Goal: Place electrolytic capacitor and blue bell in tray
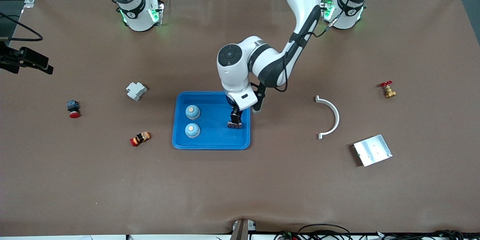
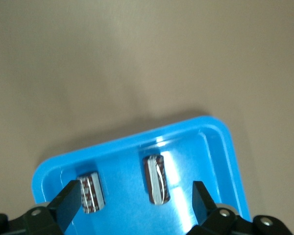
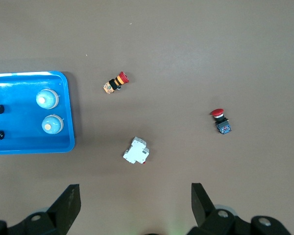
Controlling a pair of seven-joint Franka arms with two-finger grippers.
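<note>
Lying inside the glossy blue tray [image 2: 220,147], two cylindrical capacitors [image 2: 157,179] are seen beneath the spread left gripper [image 2: 137,196]. The right gripper [image 3: 135,200] is held spread, waiting.

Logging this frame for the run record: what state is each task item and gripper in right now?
Tray: flat on table, holding bells and capacitors.
Bells: two, upright in tray.
Capacitors: two, lying in tray, released.
Left gripper: open over tray.
Right gripper: open, waiting above table.
</note>
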